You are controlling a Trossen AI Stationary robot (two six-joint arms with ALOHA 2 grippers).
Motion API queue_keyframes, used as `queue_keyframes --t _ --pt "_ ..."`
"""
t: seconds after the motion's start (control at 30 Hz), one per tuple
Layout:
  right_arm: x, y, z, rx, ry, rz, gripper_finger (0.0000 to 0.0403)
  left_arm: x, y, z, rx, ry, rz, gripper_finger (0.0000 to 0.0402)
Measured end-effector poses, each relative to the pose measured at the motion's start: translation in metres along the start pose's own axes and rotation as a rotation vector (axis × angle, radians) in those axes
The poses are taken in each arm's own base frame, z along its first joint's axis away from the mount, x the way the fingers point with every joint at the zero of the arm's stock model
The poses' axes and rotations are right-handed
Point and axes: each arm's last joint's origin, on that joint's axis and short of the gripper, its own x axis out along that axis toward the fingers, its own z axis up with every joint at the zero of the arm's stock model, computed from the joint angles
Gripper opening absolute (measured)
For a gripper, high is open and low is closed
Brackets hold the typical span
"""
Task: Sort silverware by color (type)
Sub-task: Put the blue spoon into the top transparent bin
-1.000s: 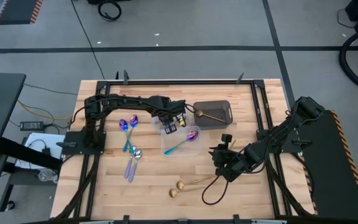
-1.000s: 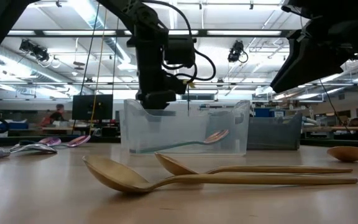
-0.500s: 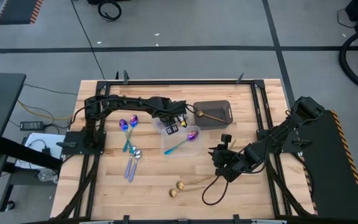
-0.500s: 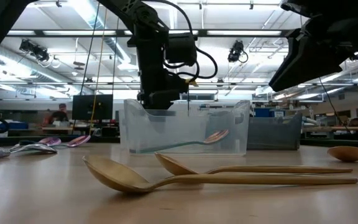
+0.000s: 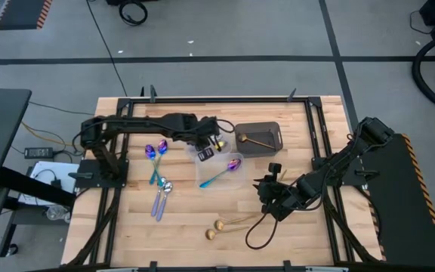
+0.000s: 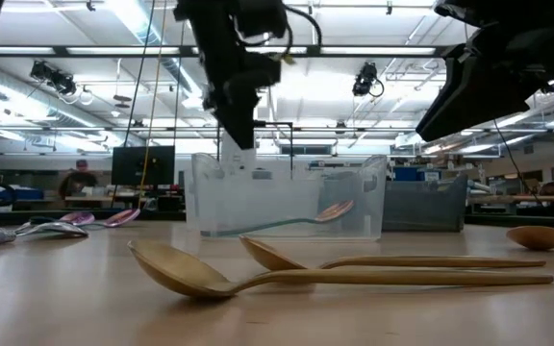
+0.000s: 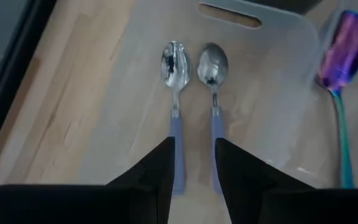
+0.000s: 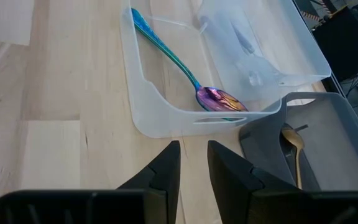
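Note:
My left gripper (image 5: 205, 151) is open and hovers above the far clear tub (image 5: 200, 156), touching nothing. In the left wrist view its fingers (image 7: 194, 180) hang over two silver spoons with pale blue handles (image 7: 174, 62) that lie side by side on the tub floor. The near clear tub (image 5: 221, 174) holds one iridescent spoon (image 8: 185, 68). A gold spoon (image 5: 251, 138) lies in the dark tub (image 5: 261, 139). My right gripper (image 5: 265, 185) waits open over bare table near these tubs, fingers (image 8: 193, 165) pointing toward them.
Loose on the table are two iridescent spoons (image 5: 155, 151), two silver spoons (image 5: 162, 198) and three gold spoons (image 5: 219, 225), the gold ones nearest the low camera (image 6: 335, 269). A black cable loop (image 5: 259, 234) hangs under the right arm. Bare wood lies between the spoon groups.
My left gripper has risen from rim height inside the far clear tub to well above it, drifting slightly toward the table's left and far side, and the arm has swung back at its base. The spoons and tubs have stayed put.

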Motion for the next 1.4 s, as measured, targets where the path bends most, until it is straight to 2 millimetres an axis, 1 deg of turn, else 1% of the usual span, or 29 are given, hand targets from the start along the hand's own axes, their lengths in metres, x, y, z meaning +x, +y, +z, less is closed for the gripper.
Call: queue_keyframes --t 0.13,0.3,0.57,0.63,0.77,0.9,1.07,1.27,1.4 --pt "0.0 0.0 0.0 0.0 0.0 0.0 0.0091 -0.017 -0.006 -0.014 -0.001 0.073 0.013 0.0123" --pt "0.0 0.0 0.0 -0.001 0.001 0.0 0.0091 -0.028 -0.021 -0.033 0.002 0.155 0.139 0.0123" --pt "0.0 0.0 0.0 0.0 0.006 0.012 0.0091 -0.04 -0.05 -0.047 0.041 0.138 0.159 0.0123" --pt "0.0 0.001 0.0 -0.001 0.006 0.014 0.0091 -0.039 -0.057 -0.053 0.068 0.131 0.169 0.0123" --pt "0.0 0.001 0.0 -0.008 0.006 0.015 0.0091 -0.03 -0.062 -0.078 0.076 0.17 0.212 0.0123" --pt "0.0 0.001 0.001 -0.018 -0.005 0.011 0.0091 -0.026 -0.066 -0.102 0.008 0.185 0.197 0.0123" --pt "0.0 0.002 0.004 -0.061 -0.034 0.023 0.0091 -0.038 -0.079 -0.123 -0.118 0.173 0.13 0.0123" --pt "0.0 0.004 0.006 -0.138 -0.038 0.056 0.0091 -0.051 -0.102 -0.141 -0.242 0.154 0.091 0.0123" --pt "0.0 0.005 0.005 -0.173 -0.033 0.078 0.0091 -0.058 -0.113 -0.151 -0.315 0.144 0.081 0.0123"
